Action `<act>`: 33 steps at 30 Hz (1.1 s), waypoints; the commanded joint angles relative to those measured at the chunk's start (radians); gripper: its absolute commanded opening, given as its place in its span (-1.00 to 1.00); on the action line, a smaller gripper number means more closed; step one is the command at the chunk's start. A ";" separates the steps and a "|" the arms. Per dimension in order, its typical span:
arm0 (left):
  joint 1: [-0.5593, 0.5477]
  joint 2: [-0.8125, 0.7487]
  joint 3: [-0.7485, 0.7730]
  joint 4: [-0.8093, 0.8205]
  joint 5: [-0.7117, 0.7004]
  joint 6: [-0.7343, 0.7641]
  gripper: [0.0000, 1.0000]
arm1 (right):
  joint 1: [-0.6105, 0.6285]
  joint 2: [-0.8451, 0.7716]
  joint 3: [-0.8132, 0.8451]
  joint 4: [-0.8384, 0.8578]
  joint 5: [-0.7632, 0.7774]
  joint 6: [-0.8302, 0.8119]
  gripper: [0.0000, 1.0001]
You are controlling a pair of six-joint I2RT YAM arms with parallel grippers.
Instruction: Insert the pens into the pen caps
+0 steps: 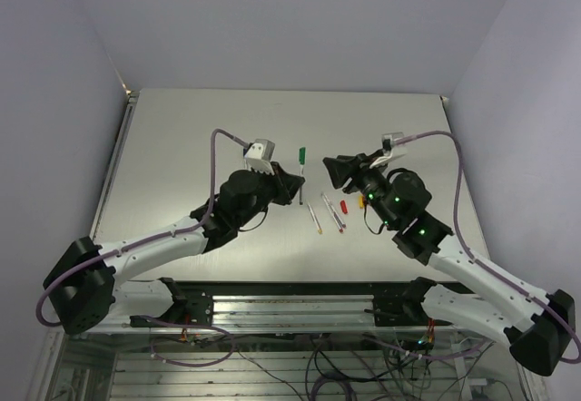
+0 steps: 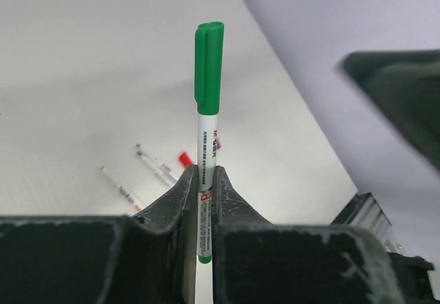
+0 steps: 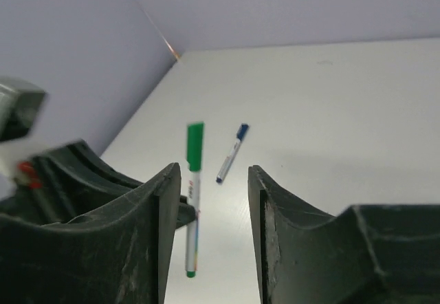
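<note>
My left hand (image 2: 204, 180) is clamped on the green pen (image 2: 207, 139), fingers pressed to either side of the barrel at about its lower third. The pen has a thin white barrel with small black lettering, a red mark just above the fingers and a green plug at its tail end. The green cap (image 2: 208, 67) is seated on the far end, glossy, with a clip running down one side. It takes up roughly a third of the pen's length. In the overhead view the pen points away from the arm bases, cap end farthest from me.

My right hand (image 3: 213, 173) faces it with its fingers spread apart and holding nothing. The green pen shows through the gap, nearer the left finger.

Beyond that, a blue-capped pen (image 3: 230, 154) lies flat on the table (image 1: 182, 147), white barrel, dark blue at both ends.

Past the left hand, two bare pens (image 2: 157, 166) lie near each other on the table at a slant, pale and thin. The red cap (image 2: 185, 159) lies just beside the nearer one. Whether they touch I cannot tell.
</note>
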 commanded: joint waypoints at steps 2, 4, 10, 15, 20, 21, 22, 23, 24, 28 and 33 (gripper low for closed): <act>0.008 0.023 -0.027 -0.101 -0.125 -0.029 -0.86 | 0.004 -0.094 0.040 -0.038 0.025 -0.009 -0.08; 0.010 0.050 -0.012 -0.139 -0.152 -0.022 -0.86 | 0.004 -0.113 0.034 -0.065 0.035 -0.003 -0.07; 0.046 0.133 0.028 -0.216 -0.210 0.014 -0.86 | 0.004 -0.156 0.000 -0.160 0.075 0.010 0.01; 0.144 0.225 0.071 -0.272 -0.205 0.039 -0.86 | 0.004 -0.193 -0.026 -0.239 0.137 0.014 0.03; 0.208 0.335 0.148 -0.293 -0.210 0.088 -0.86 | 0.004 -0.224 -0.052 -0.295 0.191 0.051 0.04; 0.218 0.363 0.172 -0.303 -0.212 0.093 -0.86 | 0.005 -0.229 -0.057 -0.300 0.197 0.057 0.04; 0.229 0.391 0.193 -0.313 -0.209 0.098 -0.86 | 0.005 -0.233 -0.061 -0.307 0.201 0.062 0.04; 0.240 0.420 0.216 -0.318 -0.203 0.106 -0.86 | 0.004 -0.237 -0.065 -0.314 0.203 0.066 0.04; 0.249 0.446 0.239 -0.323 -0.199 0.114 -0.86 | 0.004 -0.240 -0.067 -0.320 0.203 0.071 0.04; 0.286 0.559 0.344 -0.369 -0.192 0.127 -0.86 | 0.004 -0.247 -0.078 -0.344 0.206 0.083 0.04; 0.316 0.647 0.431 -0.409 -0.208 0.151 -0.86 | 0.004 -0.267 -0.089 -0.378 0.219 0.094 0.04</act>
